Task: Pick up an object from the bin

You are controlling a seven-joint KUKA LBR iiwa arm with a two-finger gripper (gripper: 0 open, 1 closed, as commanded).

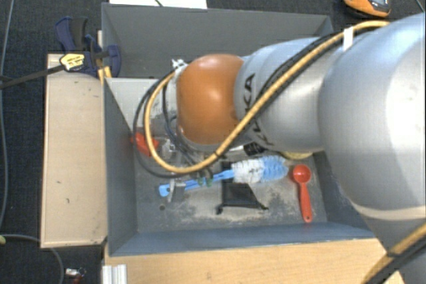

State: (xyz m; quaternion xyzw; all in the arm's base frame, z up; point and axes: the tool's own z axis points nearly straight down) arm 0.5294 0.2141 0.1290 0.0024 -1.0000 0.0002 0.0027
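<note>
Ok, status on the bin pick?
Gripper low in bin's left side, under orange wrist cover; hold not visible. Nearest: blue brush, small red thing by left wall. Red spoon, black piece lie off right.

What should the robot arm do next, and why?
Probably dip a little lower. The arm's orange cover hangs over the bin's left side, with a red thing and the blue brush lying close by on the floor.

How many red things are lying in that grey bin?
2. A red spoon lies toward the right side of the bin. A small red piece peeks out at the left, beside the orange cover of the arm. The arm may hide more.
</note>
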